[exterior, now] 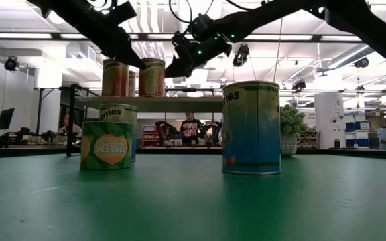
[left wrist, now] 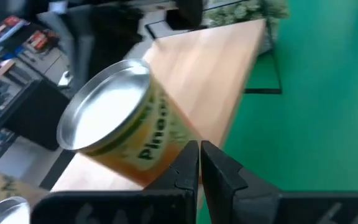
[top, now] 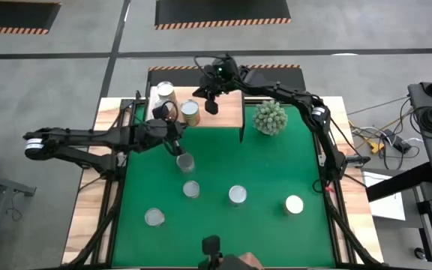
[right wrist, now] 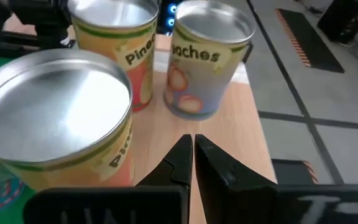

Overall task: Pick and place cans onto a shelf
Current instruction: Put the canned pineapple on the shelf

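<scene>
The wooden shelf (top: 220,112) stands at the table's far edge with three cans on its left part: one labelled Peaches (right wrist: 210,56), one labelled Pineapple (right wrist: 114,37), and a nearer one (right wrist: 55,118). My left gripper (left wrist: 199,155) is shut at the shelf's near left side, its tips right beside the yellow pineapple can (left wrist: 114,118). My right gripper (right wrist: 193,149) is shut and hovers over the bare board just right of the cans, touching nothing. Several more cans, such as one (top: 238,195) and another (top: 294,204), stand upright on the green mat. My left gripper has its shut fingertips (left wrist: 188,158) right at the lower side wall (left wrist: 157,165) of the pineapple can, coming slanting from the shelf's near left side. Whether they touch the can I cannot tell. The can stands upright on the shelf board.
A spiky green plant (top: 269,118) sits on the mat just right of the shelf. The right half of the shelf board (left wrist: 229,68) is bare wood. In the low view a blue can (exterior: 251,127) and a green can (exterior: 106,144) stand in front of the shelf.
</scene>
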Action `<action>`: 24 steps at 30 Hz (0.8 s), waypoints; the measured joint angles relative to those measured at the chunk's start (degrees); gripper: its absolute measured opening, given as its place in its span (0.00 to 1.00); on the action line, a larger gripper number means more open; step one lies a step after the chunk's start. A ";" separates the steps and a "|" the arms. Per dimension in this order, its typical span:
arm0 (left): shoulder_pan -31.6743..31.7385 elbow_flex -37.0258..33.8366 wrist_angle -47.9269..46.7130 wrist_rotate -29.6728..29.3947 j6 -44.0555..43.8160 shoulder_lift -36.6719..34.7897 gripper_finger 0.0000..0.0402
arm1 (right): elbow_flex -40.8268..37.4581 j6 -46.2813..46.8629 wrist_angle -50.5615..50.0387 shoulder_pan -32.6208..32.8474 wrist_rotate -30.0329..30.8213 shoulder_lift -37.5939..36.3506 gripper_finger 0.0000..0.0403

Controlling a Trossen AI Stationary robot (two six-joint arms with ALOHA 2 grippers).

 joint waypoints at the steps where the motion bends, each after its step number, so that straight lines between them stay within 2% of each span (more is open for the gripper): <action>1: 0.36 0.00 0.04 -0.14 -0.21 0.03 0.00 | 0.00 -0.23 -0.32 0.02 -0.03 0.00 0.02; 10: 3.16 0.04 3.60 -0.14 -1.19 3.05 0.00 | -0.02 -1.55 -8.26 0.27 -2.94 -2.75 0.02; 20: 3.88 0.04 3.95 -0.11 -1.13 4.70 0.00 | -0.04 -3.61 -13.95 1.81 -2.96 -2.90 0.02; 24: 3.63 0.04 3.90 0.66 -1.17 3.37 0.00 | -0.04 -3.83 -15.29 1.79 -0.77 -3.74 0.02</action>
